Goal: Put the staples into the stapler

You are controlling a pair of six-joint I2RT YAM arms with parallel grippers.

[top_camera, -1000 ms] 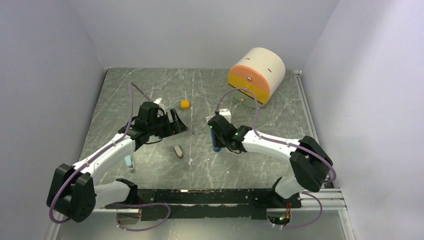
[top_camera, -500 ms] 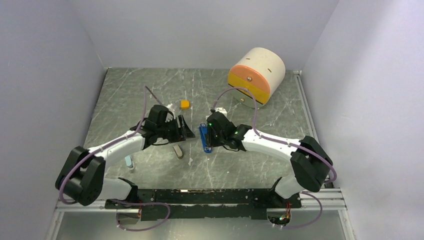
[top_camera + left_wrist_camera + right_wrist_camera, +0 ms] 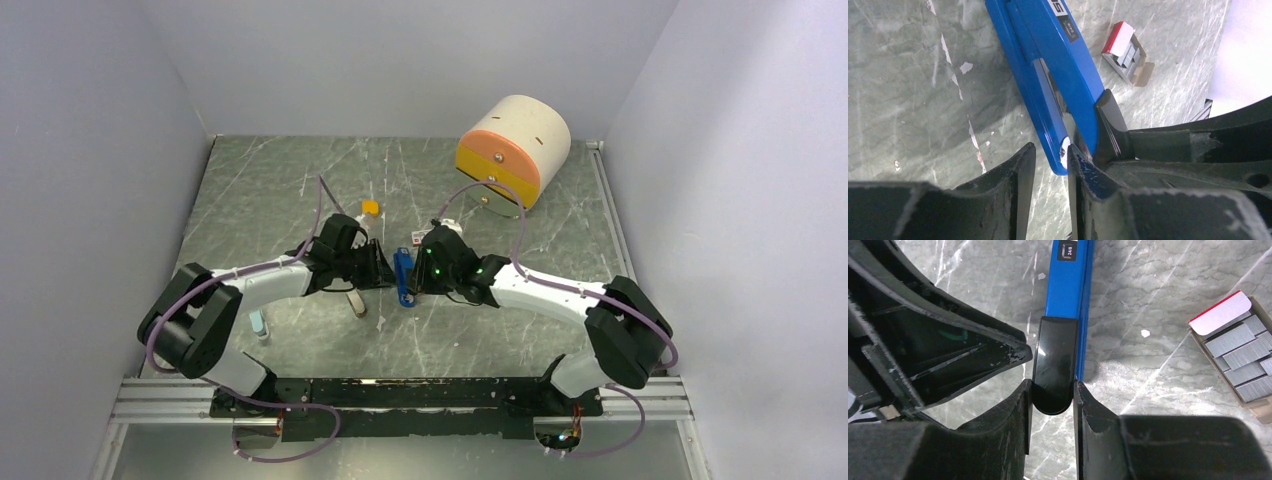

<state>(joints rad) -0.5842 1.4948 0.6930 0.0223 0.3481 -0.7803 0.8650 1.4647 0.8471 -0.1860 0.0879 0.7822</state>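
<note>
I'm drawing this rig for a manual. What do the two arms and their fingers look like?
The left arm and right arm have white links between bulky black joints. A thin purple cable loops along each. Green lights glow at the right wrist. The fingers are black, wedge-shaped and scuffed at the edges.

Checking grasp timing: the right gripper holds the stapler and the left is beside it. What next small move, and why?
Probably close the left gripper on the stapler: its blue end lies between the jaws with a gap on one side, while the right gripper clamps the black cap, so both could pull it open.
</note>
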